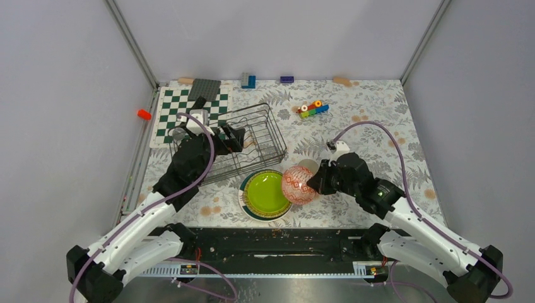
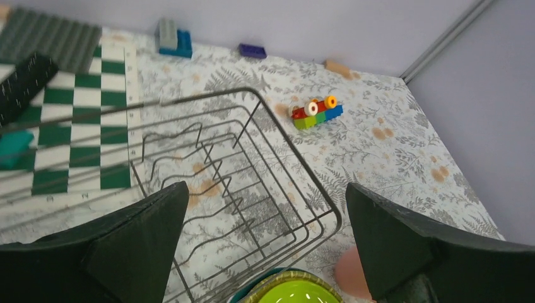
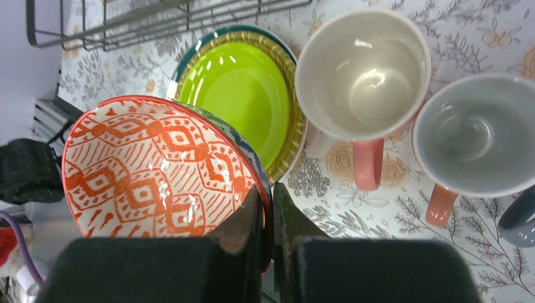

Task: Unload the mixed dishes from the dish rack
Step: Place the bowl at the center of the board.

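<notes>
Red-patterned bowl (image 3: 151, 170) tilts on edge, rim pinched by R hand (image 3: 268, 199), maybe touching lime-green plate (image 3: 243, 101) stacked on counter (image 1: 378, 120). Pink cups (image 3: 363, 72) stand just beside. L hand (image 2: 265, 189) hangs spread over dish rack (image 1: 255, 136).

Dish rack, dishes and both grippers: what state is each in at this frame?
dish rack: no dishes visible in it
red-patterned bowl: tilted on edge, held by its rim
right gripper: shut on the bowl's rim
left gripper: open, empty, above the rack
lime-green plate: lying flat, face up, outside the rack
pink cup: upright, empty
second pink cup: upright, empty
</notes>
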